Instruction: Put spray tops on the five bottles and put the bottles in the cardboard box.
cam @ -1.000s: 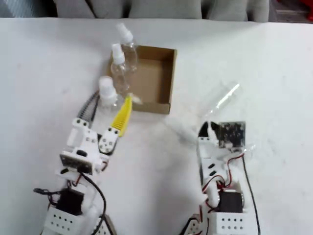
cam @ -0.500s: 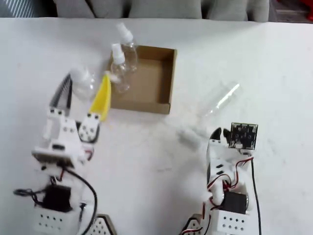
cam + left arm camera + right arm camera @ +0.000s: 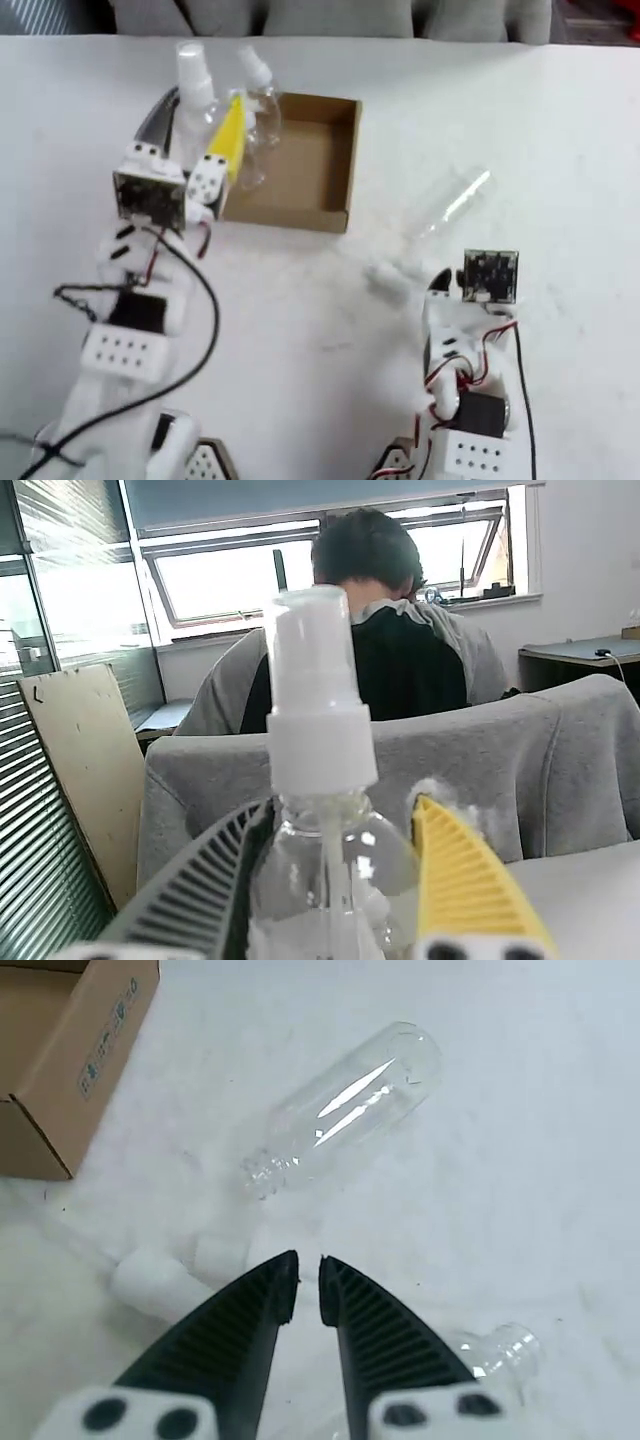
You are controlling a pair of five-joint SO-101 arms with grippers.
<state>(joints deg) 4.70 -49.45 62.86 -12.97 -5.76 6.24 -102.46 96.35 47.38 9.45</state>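
Now in hand: the boxing step, I judge, with the held bottle [image 3: 325, 875] already capped and on its way to the cardboard box [image 3: 320, 170].
My left pincer [image 3: 200, 102]: clamped on that bottle's body, its spray top [image 3: 315, 695] upright above my fingers. It hangs beside the box's left wall, not over the opening.
Box: a leaning bottle [image 3: 264, 110] with its top on rests at the left edge. A second may sit behind my yellow finger, but I can't be sure.
My right pincer [image 3: 308, 1295]: narrow, only a slit between the tips, gripping nothing, low over the table.
On the table: an uncapped bottle [image 3: 345, 1105] lies on its side, a loose spray top [image 3: 160, 1280] sits just beside my right tips, and another open bottle neck [image 3: 500, 1350] is near.
Next move: bring the left across over the opening, lower it, then let go. That left side looks crowded, so the open middle is the better target.
After that: the right must spread wide to take the loose top.
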